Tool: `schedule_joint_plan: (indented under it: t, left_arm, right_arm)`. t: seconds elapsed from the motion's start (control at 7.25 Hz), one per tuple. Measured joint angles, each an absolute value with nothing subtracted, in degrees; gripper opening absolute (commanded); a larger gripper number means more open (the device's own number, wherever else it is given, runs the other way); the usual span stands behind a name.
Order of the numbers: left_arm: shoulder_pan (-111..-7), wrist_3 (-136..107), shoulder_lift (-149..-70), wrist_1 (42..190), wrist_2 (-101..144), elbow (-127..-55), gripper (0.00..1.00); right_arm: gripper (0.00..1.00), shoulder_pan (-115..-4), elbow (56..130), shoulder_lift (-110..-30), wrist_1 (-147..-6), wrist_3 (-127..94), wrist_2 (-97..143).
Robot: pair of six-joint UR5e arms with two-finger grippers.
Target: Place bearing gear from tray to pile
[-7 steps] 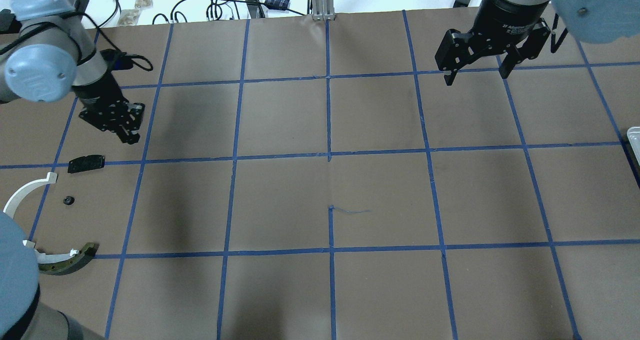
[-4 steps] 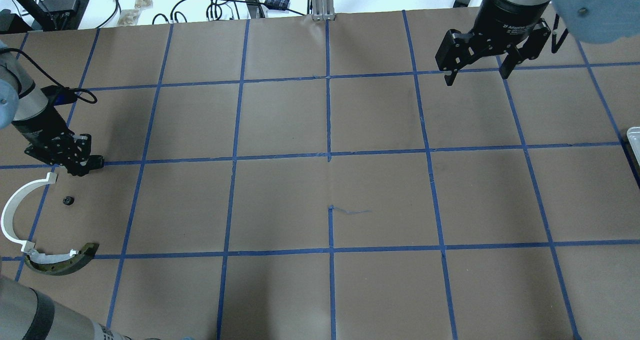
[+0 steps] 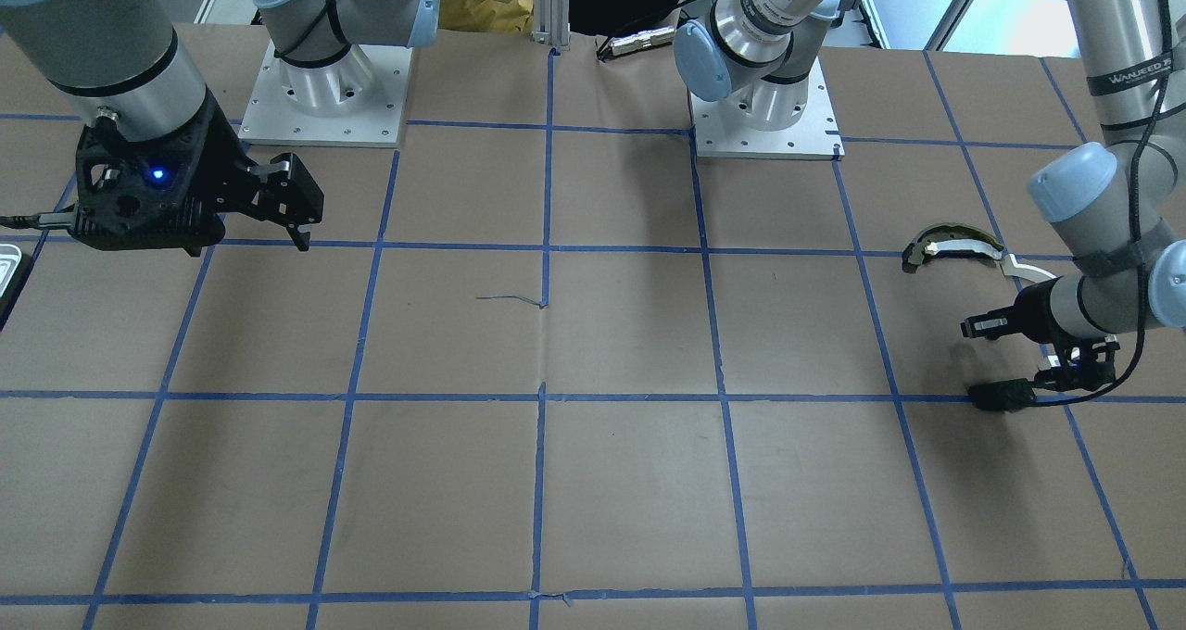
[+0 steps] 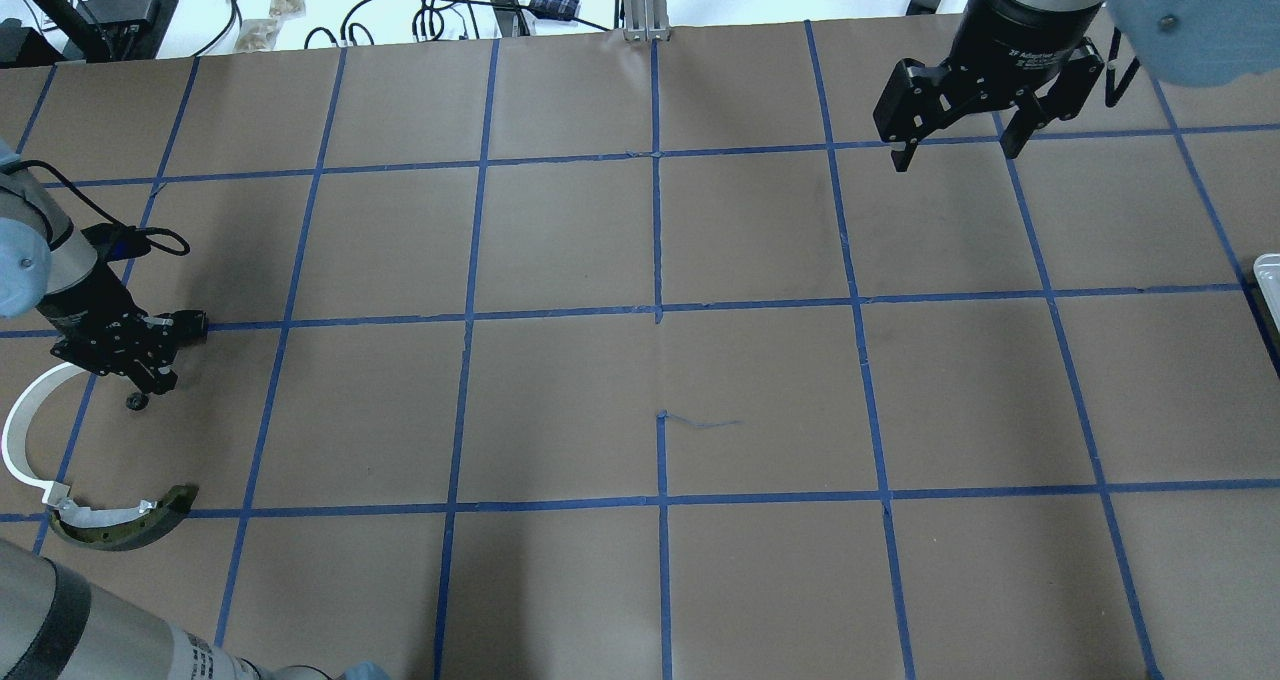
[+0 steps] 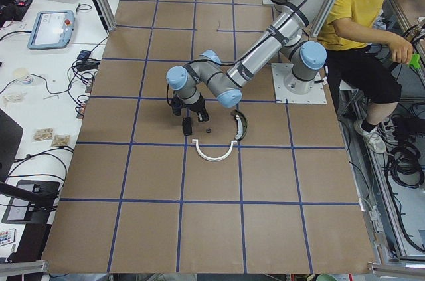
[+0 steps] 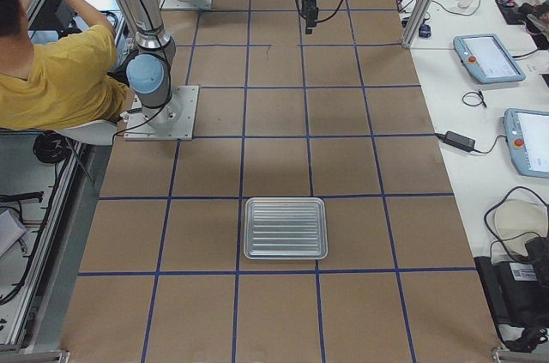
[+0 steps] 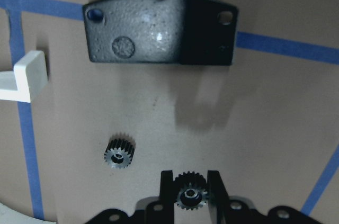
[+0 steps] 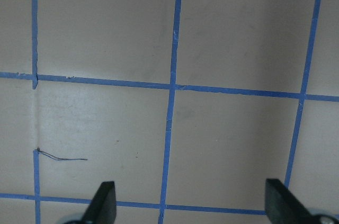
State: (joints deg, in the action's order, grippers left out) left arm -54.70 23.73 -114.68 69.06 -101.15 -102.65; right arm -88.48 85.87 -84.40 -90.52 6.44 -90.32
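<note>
Bearing gear (image 7: 190,196): a small dark toothed wheel at the bottom centre of the left wrist view. It is pinched in the left gripper (image 7: 190,180), whose jaws are closed to the gear's width and touch its two sides. This gripper hangs over the pile (image 4: 133,401) at the left edge of the overhead view.

Pile members:
- a second gear (image 7: 119,154), lying flat on the bench (image 4: 660,390), left of the held one and apart from it
- a flat black plate (image 7: 159,33), lying across a blue tape line in the upper part of the wrist view
- a white curved strip (image 4: 14,430)
- an olive-edged curved piece (image 4: 130,526) at the strip's lower end

Tray (image 6: 286,227): lower centre of the exterior right view, well apart from the pile. The overhead view shows only a sliver of it at the right edge.

Right gripper (image 4: 953,152): upper right of the overhead view, jaws spread wide with nothing between them.

Only the wrist view shows the held gear. In the overhead view the gripper hides most of the plate.
</note>
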Motion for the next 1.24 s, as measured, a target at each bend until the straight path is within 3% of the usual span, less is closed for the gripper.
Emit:
schedule_joint_plan:
  t: [0.69,0.83,0.97,1.24]
  left_arm:
    - [-53.7,23.8,-115.8,68.5,-103.3,-102.2,0.0]
    - [-53.7,23.8,-116.0,68.2,-103.3,-102.1,0.42]
    - [-53.7,23.8,-116.2,68.0,-103.4,-102.0,0.64]
    - [-53.7,23.9,-116.3,67.9,-104.6,-102.0,0.76]
  right_arm:
    - [1.0,-88.4,85.9,-84.4,-90.6,6.6,-90.3]
    - [1.0,-88.4,85.9,-84.4,-90.6,6.6,-90.3]
    - [1.0,-88.4,85.9,-84.4,-90.6,6.6,-90.3]
    - [1.0,-88.3,85.9,-84.4,-90.6,6.6,-90.4]
